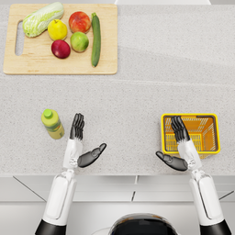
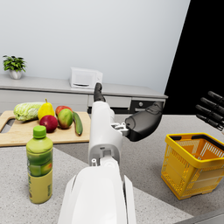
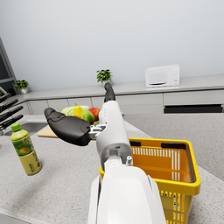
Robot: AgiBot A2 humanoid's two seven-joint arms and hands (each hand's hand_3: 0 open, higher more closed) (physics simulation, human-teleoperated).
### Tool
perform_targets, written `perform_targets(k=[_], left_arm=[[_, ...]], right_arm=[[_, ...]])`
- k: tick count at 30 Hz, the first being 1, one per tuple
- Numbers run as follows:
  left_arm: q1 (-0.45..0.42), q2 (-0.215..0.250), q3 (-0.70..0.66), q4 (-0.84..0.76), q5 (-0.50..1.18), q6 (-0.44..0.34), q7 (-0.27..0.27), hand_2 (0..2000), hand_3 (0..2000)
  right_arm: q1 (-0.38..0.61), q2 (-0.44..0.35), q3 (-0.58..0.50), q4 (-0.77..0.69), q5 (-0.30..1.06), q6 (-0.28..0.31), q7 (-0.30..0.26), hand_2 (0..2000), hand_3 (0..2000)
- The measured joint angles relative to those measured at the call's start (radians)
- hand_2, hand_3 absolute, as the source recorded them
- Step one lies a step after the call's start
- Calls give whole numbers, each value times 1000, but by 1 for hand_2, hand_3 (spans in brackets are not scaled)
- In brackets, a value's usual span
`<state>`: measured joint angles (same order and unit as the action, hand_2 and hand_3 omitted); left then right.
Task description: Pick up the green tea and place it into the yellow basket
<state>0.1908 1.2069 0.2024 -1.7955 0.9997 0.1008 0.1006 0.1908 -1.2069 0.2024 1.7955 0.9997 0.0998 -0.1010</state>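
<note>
The green tea bottle [image 1: 53,123] stands upright on the counter, yellow-green with a green cap; it also shows in the left wrist view [image 2: 40,165] and the right wrist view [image 3: 26,149]. My left hand [image 1: 81,140] is open just right of the bottle, not touching it, fingers straight and thumb spread. The yellow basket [image 1: 211,117] sits on the right with nothing in it [image 2: 194,162] [image 3: 186,168]. My right hand [image 1: 178,145] is open over the basket's left rim, holding nothing.
A wooden cutting board [image 1: 105,55] at the far left carries a cabbage [image 1: 42,18], a cucumber [image 1: 96,39] and several fruits. The counter's front edge runs just behind both wrists. A microwave [image 2: 85,78] and a potted plant [image 2: 14,66] stand on the far background counter.
</note>
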Motion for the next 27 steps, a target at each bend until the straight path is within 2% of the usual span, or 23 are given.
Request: perform_targets(k=[13, 15, 18, 23, 27], left_arm=[[0, 0, 0, 0, 0, 0, 0, 0, 0], [-2, 5, 10, 11, 0, -49, -49, 0, 0], [23, 25, -33, 26, 0, -82, -82, 0, 0], [106, 50, -145, 84, 222, -97, -97, 0, 0], [140, 54, -247, 122, 366, -100, -100, 0, 0]], right_arm=[[0, 0, 0, 0, 0, 0, 0, 0, 0], [-2, -5, 12, -7, 0, -48, 49, 0, 0], [33, -30, -28, 1, 0, -81, 82, 0, 0], [107, -61, -123, -7, 222, -96, 97, 0, 0], [134, -71, -199, -8, 366, -99, 100, 0, 0]])
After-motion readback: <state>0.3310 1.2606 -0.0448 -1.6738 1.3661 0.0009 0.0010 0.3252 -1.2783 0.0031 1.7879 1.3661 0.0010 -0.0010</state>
